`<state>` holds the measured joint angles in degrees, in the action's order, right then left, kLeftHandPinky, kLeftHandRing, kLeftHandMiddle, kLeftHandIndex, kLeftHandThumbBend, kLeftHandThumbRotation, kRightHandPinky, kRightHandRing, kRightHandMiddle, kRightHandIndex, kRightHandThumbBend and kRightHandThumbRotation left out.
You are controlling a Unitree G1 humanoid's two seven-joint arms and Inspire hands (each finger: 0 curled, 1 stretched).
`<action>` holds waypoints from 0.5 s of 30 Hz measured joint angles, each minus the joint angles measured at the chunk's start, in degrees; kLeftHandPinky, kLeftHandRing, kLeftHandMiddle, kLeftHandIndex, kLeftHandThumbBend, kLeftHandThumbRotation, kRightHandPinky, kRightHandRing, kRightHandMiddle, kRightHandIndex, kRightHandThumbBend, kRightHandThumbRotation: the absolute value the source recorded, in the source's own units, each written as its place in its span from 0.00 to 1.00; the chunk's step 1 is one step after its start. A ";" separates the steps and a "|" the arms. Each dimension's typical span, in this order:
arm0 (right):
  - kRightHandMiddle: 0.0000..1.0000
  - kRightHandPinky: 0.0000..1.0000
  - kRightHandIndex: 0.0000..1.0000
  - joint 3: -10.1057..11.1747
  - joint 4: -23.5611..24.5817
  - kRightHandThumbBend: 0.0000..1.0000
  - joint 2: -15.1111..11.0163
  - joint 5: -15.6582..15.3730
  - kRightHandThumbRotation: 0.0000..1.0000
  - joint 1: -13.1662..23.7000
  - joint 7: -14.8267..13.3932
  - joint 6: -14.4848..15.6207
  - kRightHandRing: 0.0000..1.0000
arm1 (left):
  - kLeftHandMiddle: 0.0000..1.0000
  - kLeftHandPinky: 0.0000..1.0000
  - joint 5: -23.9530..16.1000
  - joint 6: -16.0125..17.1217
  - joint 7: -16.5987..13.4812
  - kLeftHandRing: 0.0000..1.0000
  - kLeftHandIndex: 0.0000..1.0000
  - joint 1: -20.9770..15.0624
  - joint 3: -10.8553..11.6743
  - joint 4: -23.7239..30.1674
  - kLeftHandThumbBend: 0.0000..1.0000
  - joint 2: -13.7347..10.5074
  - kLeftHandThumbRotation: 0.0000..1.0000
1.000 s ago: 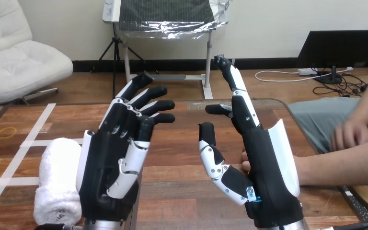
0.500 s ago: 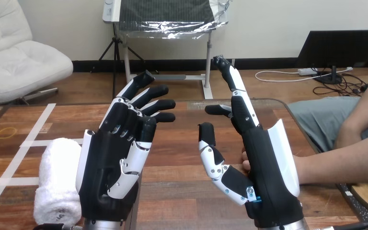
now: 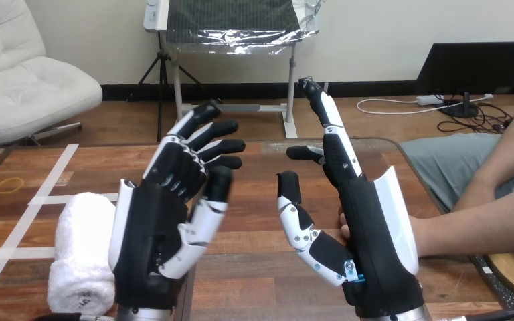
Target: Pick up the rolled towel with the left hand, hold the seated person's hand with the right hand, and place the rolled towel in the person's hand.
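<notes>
Towel (image 3: 80, 244) untouched beside left robot hand (image 3: 150, 247), shifted slightly right, open; right robot hand (image 3: 375, 241) unmoved, open.

I'm seeing left hand (image 3: 152, 242) showing black body, white thumb shell | right hand (image 3: 375, 249) showing white back shell, blue tab.

Brightly and evenly lit, softly, from above the table (image 3: 254, 234). Pale sheen along the table's far edge. At the table's left end, rolled towel (image 3: 80, 247) almost glaring white. Toward the table's right side, white shell of the right hand (image 3: 375, 254) catching the light.
</notes>
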<state>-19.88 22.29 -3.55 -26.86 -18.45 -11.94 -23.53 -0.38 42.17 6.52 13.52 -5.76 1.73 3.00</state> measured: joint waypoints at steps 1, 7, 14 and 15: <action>1.00 0.74 0.98 0.00 0.00 0.00 0.00 0.00 0.00 0.00 0.00 0.00 1.00 | 0.79 0.70 -1.75 -0.05 -1.23 0.77 0.80 0.04 0.21 0.09 0.47 0.00 0.35; 1.00 0.74 0.98 -0.03 0.00 0.00 -0.05 -0.01 0.00 0.00 0.05 0.00 1.00 | 0.82 0.77 -12.51 -2.08 -8.53 0.82 0.81 0.38 1.88 1.32 0.56 -0.01 0.29; 1.00 0.74 0.98 -0.04 0.00 0.00 -0.13 -0.02 0.00 -0.01 0.15 0.01 1.00 | 0.84 0.80 -25.16 -5.33 -17.39 0.84 0.83 0.80 3.98 3.72 0.63 -0.23 0.27; 1.00 0.74 0.98 -0.04 0.00 0.00 -0.12 -0.02 0.00 -0.01 0.15 0.01 1.00 | 0.85 0.80 -26.79 -5.81 -18.59 0.84 0.83 0.88 4.28 4.09 0.64 -0.26 0.28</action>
<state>-19.92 22.29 -3.68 -26.89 -18.45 -11.79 -23.52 -27.17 36.36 -12.07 14.40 -1.48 5.81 2.75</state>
